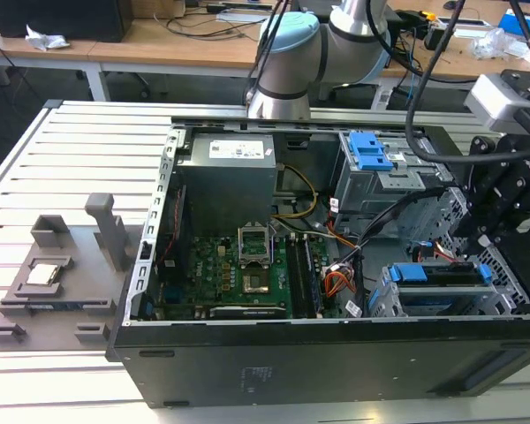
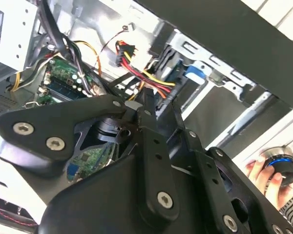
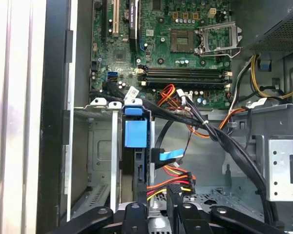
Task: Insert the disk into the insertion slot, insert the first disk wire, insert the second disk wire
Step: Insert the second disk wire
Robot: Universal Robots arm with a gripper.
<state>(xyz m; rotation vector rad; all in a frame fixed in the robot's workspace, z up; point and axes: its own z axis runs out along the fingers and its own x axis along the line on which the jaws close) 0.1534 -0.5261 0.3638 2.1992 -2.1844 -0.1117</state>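
Note:
The disk (image 1: 437, 276), silver in its blue caddy, lies inside the insertion slot (image 1: 384, 302) at the case's front, on the exterior view's right. The first wrist view looks along the disk's blue caddy end (image 3: 136, 132), seated between the slot walls (image 3: 100, 146). My gripper (image 1: 490, 243) hangs over the slot's far end. Its fingers (image 3: 173, 202) are part open and empty, with the tips short of a loose black plug with red, yellow and black wires (image 3: 178, 184), close beside the disk. The second wrist view shows the gripper (image 2: 158, 100) with those wires (image 2: 151, 78) running past beyond the tips. A loose blue flat cable (image 3: 168, 156) hangs nearby.
The larger grey cage with a blue latch (image 1: 371, 150) stands behind the slot. Thick black cable bundles (image 3: 224, 141) cross the case above the motherboard (image 1: 238, 274). A person's hand (image 2: 261, 170) holds a round knob outside the case. A grey fixture (image 1: 62, 274) sits on the slatted table.

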